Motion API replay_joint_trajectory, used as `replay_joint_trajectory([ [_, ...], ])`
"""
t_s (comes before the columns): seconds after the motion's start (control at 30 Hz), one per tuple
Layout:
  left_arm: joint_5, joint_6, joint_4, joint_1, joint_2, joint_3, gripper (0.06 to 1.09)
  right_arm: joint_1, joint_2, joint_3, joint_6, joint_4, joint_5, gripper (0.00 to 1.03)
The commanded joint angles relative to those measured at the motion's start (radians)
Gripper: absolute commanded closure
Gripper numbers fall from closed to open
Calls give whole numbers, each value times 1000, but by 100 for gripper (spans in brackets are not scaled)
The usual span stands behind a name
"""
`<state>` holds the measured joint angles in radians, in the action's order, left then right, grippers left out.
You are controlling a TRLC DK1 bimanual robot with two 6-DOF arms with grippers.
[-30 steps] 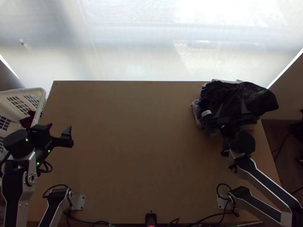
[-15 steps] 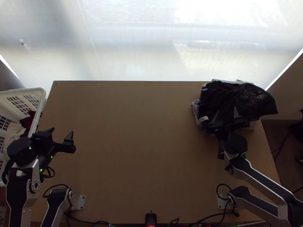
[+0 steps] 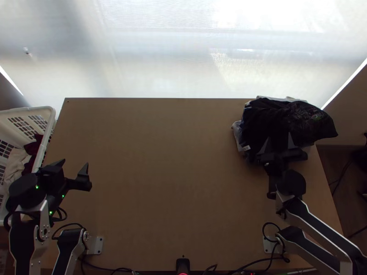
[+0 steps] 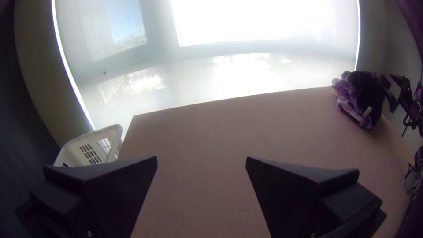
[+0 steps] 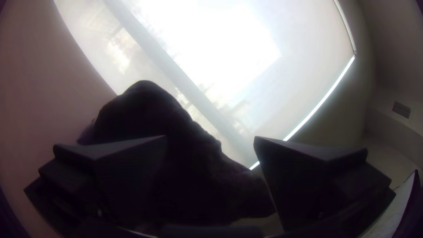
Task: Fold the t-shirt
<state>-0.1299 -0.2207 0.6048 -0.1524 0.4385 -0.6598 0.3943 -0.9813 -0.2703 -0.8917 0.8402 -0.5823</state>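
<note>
Partly beyond table edge [image 3: 324,181], dark cloth [image 3: 264,118]

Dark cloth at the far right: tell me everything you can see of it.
The dark cloth looks soft and nearly black, with a coloured print towards its right end and a small white label-like patch at its near left. It lies bunched and rumpled, over paler cloth, at the table's far right corner, its right end reaching past the table's side edge. The right gripper is open at its near side; I can't tell whether they touch.
</note>
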Motion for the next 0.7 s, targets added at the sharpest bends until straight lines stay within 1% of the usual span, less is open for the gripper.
replay_joint_trajectory([
  [0.0,-2,-3,-2,17,-139,109,11,8,118,163,23,-7,1,5],
  [0.1,-2,-3,-13,20,-230,161,11,8,116,169,91,-49,-24,5],
  [0.2,0,-6,-65,20,-322,223,11,-3,87,172,160,-56,-48,5],
  [0.27,0,-59,-108,20,-348,252,11,-20,39,172,218,-66,-54,5],
  [0.47,0,-195,-257,19,-380,381,11,-31,-82,172,339,-58,-59,5],
  [0.53,0,-240,-307,20,-411,447,11,-31,-140,171,370,-35,-59,5],
  [0.6,-2,-233,-321,20,-439,482,11,-31,-189,169,378,-12,-62,5],
  [0.67,-2,-206,-333,24,-425,488,11,-31,-188,171,376,-12,-62,5],
])
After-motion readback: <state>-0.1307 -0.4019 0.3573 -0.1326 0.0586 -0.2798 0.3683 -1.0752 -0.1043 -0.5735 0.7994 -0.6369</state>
